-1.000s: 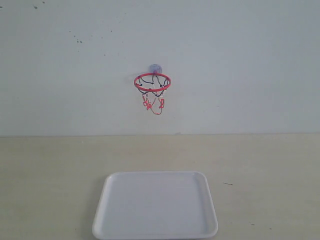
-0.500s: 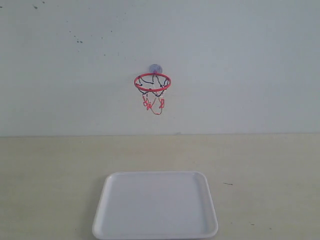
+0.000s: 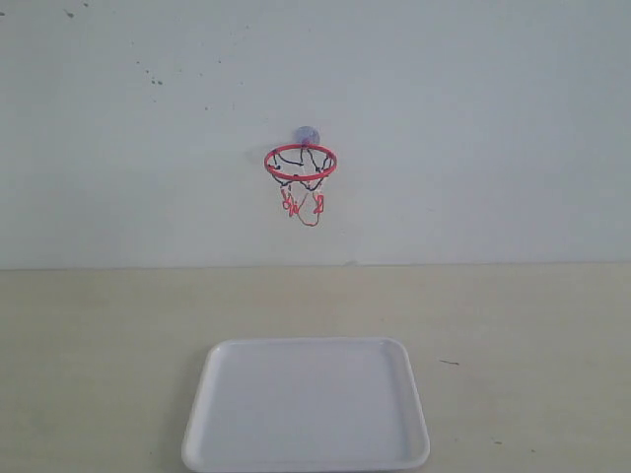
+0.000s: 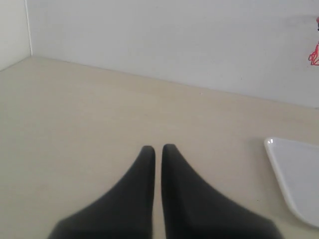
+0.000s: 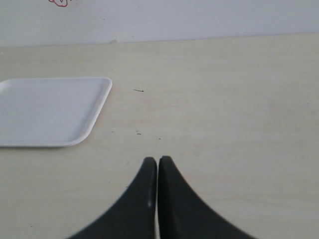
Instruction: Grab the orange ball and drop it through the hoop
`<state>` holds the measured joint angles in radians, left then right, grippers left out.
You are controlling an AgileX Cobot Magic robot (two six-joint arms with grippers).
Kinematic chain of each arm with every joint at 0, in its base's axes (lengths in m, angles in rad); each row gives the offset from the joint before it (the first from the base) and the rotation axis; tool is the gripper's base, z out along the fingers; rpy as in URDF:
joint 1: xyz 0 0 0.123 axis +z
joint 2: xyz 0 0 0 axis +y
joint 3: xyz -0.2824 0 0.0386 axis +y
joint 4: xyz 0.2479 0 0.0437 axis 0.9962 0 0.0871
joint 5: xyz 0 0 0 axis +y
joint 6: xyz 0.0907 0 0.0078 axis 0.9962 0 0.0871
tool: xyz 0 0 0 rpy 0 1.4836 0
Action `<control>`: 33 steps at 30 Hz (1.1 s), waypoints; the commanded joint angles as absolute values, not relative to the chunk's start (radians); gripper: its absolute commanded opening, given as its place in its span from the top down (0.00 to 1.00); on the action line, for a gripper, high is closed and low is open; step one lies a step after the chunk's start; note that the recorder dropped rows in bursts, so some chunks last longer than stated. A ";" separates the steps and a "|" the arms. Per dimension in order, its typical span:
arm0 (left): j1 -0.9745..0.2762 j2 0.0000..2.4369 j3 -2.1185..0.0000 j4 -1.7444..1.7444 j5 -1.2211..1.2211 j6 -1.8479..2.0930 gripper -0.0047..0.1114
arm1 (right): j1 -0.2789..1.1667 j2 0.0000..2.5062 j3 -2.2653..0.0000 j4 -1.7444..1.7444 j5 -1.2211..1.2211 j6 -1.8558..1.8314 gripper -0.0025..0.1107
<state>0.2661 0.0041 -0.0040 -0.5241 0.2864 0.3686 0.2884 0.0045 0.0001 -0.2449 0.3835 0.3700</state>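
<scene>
The hoop [image 3: 300,163], a red ring with a loose black, white and red net, hangs on the white wall from a purple suction cup [image 3: 307,133]. A bit of its red net [image 4: 314,56] shows at the edge of the left wrist view, and another bit [image 5: 59,2] in the right wrist view. The orange ball is out of view in every frame. My left gripper [image 4: 158,148] is shut over bare table with nothing in it. Over the table beside the tray, my right gripper [image 5: 158,160] is shut and empty too. Neither gripper shows in the exterior view.
A white tray [image 3: 307,404] with nothing on it lies on the beige table below the hoop; its rim also shows in the left wrist view [image 4: 294,172] and the right wrist view [image 5: 55,112]. A side wall [image 4: 12,30] meets the back wall in a corner.
</scene>
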 commanded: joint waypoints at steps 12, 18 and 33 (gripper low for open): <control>0.269 0.000 0.000 -0.074 0.292 -0.022 0.92 | 0.288 0.000 0.000 -0.248 0.379 0.368 0.98; 0.269 0.000 0.000 -0.090 0.297 -0.021 0.92 | 0.288 0.000 0.000 -0.248 0.379 0.368 0.98; 0.196 0.000 0.000 -0.090 0.299 -0.021 0.92 | 0.288 0.000 0.000 -0.248 0.379 0.368 0.98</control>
